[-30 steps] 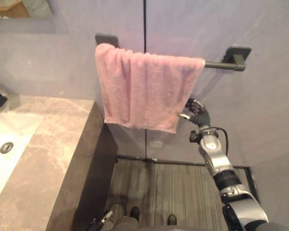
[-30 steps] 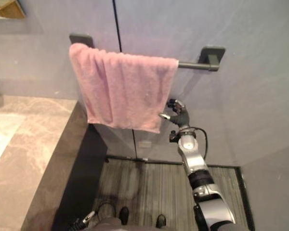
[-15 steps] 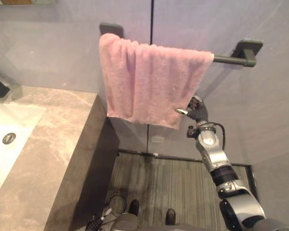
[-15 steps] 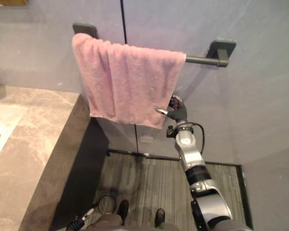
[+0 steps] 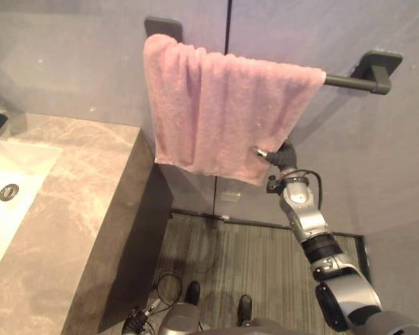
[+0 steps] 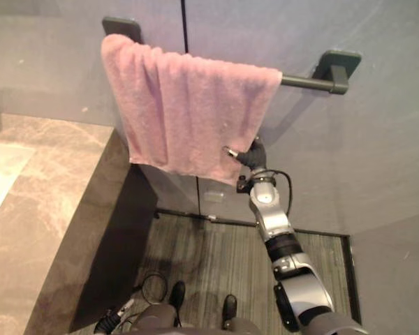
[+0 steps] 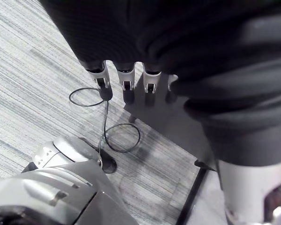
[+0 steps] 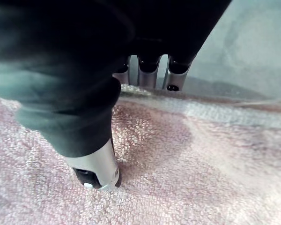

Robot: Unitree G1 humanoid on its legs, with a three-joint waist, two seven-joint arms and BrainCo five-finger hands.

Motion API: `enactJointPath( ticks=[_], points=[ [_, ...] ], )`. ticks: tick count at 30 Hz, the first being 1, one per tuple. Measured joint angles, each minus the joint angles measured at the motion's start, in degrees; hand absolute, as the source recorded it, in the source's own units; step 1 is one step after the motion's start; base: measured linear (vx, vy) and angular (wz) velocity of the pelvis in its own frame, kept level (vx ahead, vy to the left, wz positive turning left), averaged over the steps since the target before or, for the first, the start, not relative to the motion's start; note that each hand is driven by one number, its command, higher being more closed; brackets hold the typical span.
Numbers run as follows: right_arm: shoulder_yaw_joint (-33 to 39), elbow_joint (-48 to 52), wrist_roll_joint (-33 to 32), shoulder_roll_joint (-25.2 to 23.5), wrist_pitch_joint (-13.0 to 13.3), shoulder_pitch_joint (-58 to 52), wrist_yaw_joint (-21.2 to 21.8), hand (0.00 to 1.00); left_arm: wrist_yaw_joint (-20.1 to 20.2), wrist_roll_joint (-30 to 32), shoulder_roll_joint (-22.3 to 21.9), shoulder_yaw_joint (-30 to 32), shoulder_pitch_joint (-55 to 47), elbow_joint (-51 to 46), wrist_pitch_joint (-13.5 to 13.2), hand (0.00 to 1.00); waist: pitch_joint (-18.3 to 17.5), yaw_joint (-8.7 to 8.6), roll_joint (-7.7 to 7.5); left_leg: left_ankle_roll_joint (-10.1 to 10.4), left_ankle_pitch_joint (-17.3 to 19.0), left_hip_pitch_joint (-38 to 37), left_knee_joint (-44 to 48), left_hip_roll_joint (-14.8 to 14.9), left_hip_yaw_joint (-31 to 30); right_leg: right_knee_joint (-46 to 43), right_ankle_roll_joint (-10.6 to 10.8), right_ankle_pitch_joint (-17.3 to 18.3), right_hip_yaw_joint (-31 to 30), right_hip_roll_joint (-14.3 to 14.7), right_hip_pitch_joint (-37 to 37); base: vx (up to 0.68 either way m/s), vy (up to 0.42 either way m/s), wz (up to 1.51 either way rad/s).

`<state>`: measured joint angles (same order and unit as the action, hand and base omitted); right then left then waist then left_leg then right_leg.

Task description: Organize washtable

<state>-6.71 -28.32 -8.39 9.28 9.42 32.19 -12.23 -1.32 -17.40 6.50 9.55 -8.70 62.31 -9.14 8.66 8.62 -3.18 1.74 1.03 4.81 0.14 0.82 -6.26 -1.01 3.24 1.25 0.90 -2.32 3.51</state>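
A pink towel (image 5: 223, 112) hangs folded over a dark wall rail (image 5: 349, 82), bunched toward the rail's left end. My right hand (image 5: 283, 157) is raised to the towel's lower right corner. In the right wrist view its thumb (image 8: 100, 168) presses on the towel's (image 8: 201, 164) front face while the fingers (image 8: 150, 75) reach behind the hem, so the corner is pinched. My left hand (image 7: 126, 77) hangs low over the striped floor, fingers straight and empty.
A brown marble counter (image 5: 70, 209) with a white sink (image 5: 7, 202) runs along the left; its dark side panel drops to the floor just left of the towel. Grey wall panels stand behind the rail. A striped floor (image 5: 244, 258) lies below.
My right hand has moved left and slightly up from beside the towel onto its lower right corner, and its fingers have curled in on the cloth. The camera has shifted a little.
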Motion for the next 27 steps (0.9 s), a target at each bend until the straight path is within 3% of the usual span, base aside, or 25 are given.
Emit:
enactJointPath(
  ticks=[6, 9, 16, 21, 27],
  points=[
    [1.22, 0.68, 0.05, 0.12, 0.02, 0.1, -0.34, 1.0, -0.1, -0.55, -0.09, -0.81, -0.02, -1.82, -0.21, 0.0, 0.16, -0.04, 0.08, 0.0, 0.0, 0.44, -0.01, 0.0, 0.22, -0.09, 0.0, 0.0, -0.23, -0.02, 0.57, 0.0, 0.0, 0.0],
    [2.71, 1.8, 0.05, 0.34, -0.01, -0.05, -0.45, 1.0, -0.14, -1.6, -0.09, -5.08, -0.75, -8.63, -0.22, 0.0, 0.33, 0.01, 0.3, 0.0, 0.0, 0.47, 0.0, 0.15, 0.17, -0.07, 0.0, 0.0, -0.24, -0.05, 0.57, 0.0, 0.0, 0.0],
    [5.15, 7.32, 0.06, 1.41, 0.09, -1.28, -1.49, 1.0, 1.57, -4.59, -0.2, -18.42, -3.78, -44.72, -2.19, 0.0, 0.68, -0.54, 0.84, -0.03, 0.02, 0.71, 0.37, 0.08, 0.2, 0.05, 0.01, -0.02, -0.41, -0.69, 0.58, 0.0, 0.0, -0.01],
    [5.8, 7.32, 0.03, 1.41, 0.09, -1.52, -1.53, 1.0, 2.41, -5.02, 0.64, -18.12, -3.28, -55.06, -2.76, 0.0, 0.59, -1.57, 1.04, -0.03, 0.04, 0.69, 0.59, 0.18, 1.12, 0.18, -0.01, -0.21, -1.37, -0.63, 0.88, 0.0, 0.001, -0.11],
    [6.24, 9.43, -0.08, 1.39, -0.01, -3.52, -0.13, 1.0, -1.21, -5.11, 1.42, -13.18, 4.25, -58.7, -3.6, 0.0, 0.5, -1.57, 1.19, -0.03, 0.04, 0.71, 0.84, 0.24, 2.09, 0.77, 0.02, -1.34, -3.08, -0.58, 1.24, -0.02, 0.01, -0.13]
  ],
)
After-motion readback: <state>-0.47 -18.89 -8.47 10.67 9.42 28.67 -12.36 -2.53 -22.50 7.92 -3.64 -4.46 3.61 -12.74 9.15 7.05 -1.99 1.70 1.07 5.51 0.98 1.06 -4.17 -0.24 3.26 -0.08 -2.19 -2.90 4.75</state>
